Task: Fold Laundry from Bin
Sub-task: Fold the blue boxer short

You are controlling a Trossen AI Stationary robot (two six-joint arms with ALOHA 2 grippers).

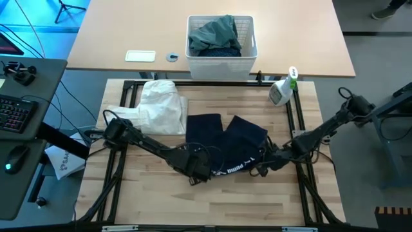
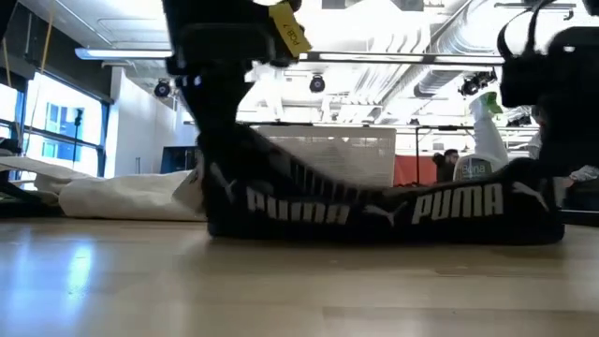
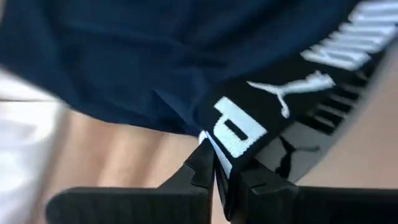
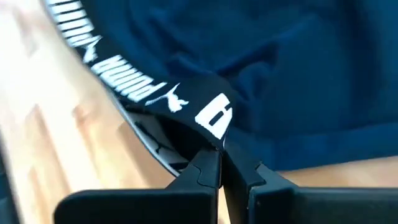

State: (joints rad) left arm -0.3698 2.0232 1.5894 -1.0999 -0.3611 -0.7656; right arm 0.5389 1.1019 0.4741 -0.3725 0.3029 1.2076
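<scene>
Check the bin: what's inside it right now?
In the bin, a crumpled grey-green top lies uppermost, with a bit of dark blue cloth showing beneath its near edge. Anything deeper is covered by the top and cannot be seen.

Navy Puma-banded garment (image 1: pixel 225 138) held up by its waistband in both grippers over table, bin (image 1: pixel 221 61) beyond

Spray bottle (image 1: pixel 282 90): white body, green nozzle, upright near the far right corner of the wooden bench (image 1: pixel 161 206). Second bench (image 1: pixel 116 32) beyond carries a white rectangular card (image 1: pixel 140 56) and, just beside it, a small round blue item (image 1: pixel 172 57). Keyboard (image 1: pixel 14 113) and mouse (image 1: pixel 16 154) lie on a dark desk at far left.
</scene>
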